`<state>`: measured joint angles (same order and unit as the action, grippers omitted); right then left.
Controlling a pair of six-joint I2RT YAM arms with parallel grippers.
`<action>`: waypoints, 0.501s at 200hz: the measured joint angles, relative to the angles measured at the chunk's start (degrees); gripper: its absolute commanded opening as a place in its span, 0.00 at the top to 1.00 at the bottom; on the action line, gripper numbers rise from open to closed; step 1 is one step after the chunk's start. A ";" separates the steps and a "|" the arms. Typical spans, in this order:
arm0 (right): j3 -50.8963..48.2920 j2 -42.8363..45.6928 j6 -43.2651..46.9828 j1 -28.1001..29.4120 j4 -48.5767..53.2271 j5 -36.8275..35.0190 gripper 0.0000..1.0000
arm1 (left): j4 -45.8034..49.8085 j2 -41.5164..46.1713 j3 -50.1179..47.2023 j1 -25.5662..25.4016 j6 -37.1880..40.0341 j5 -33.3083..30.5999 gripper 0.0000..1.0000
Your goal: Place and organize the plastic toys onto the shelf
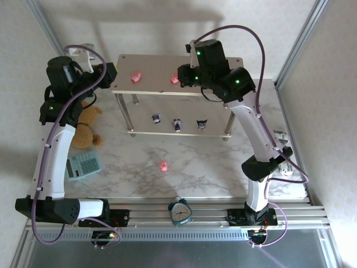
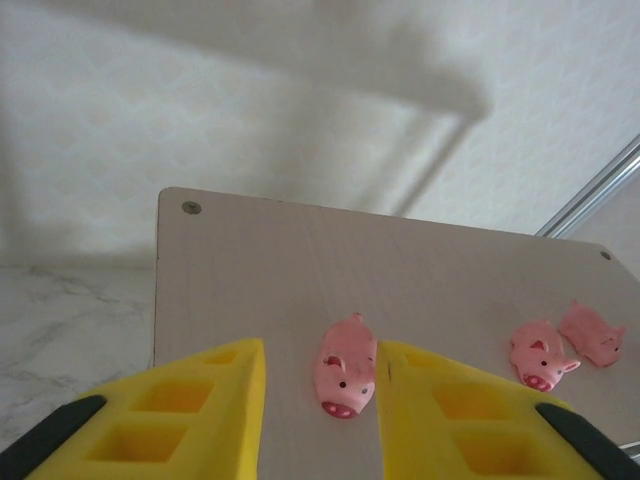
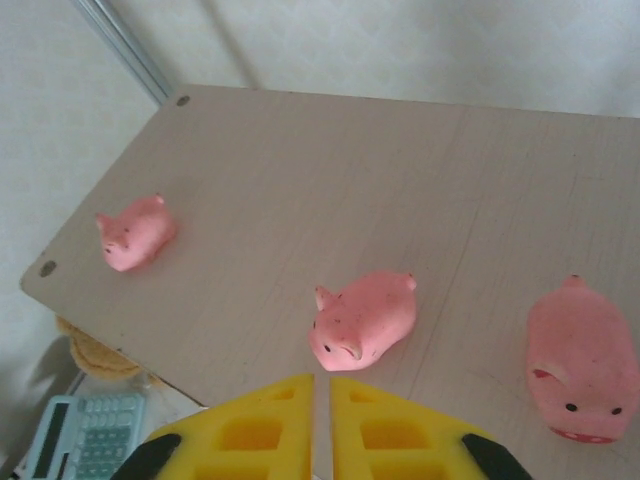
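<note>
No text can be read anywhere. The clock dial has marks too small to make out, the calculator keys are blurred, and a white tag on the table bears print too fine to tell.

Top view: we record bright, even, diffuse light with a faint cool cast. A broad soft shadow lies across the back wall. The top board of the shelf dims the board under it and lays a soft shadow on the marble table. The metal rail at the near edge carries a pale sheen.

Left wrist view: we see a wide grey shadow band on the back wall. The yellow fingers are soft, and the pink pig is sharper.

Right wrist view: we note even light. The pigs cast only faint shadows, and the bottom edge is blurred.
</note>
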<state>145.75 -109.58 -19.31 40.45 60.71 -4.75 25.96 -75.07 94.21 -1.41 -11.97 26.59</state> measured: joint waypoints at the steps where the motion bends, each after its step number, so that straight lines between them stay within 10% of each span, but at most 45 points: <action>1: 0.11 -0.04 0.00 0.02 0.07 -0.11 0.87 | 0.02 0.00 0.00 0.00 0.00 0.00 0.65; 100: 4.55 -6.16 -0.04 1.60 3.56 -11.17 0.88 | 1.33 0.00 0.09 0.96 1.66 0.44 0.64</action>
<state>150.30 -115.74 -19.35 42.04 64.27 -15.92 27.29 -75.07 94.30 -0.45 -10.31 27.03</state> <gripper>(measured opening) 0.117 0.356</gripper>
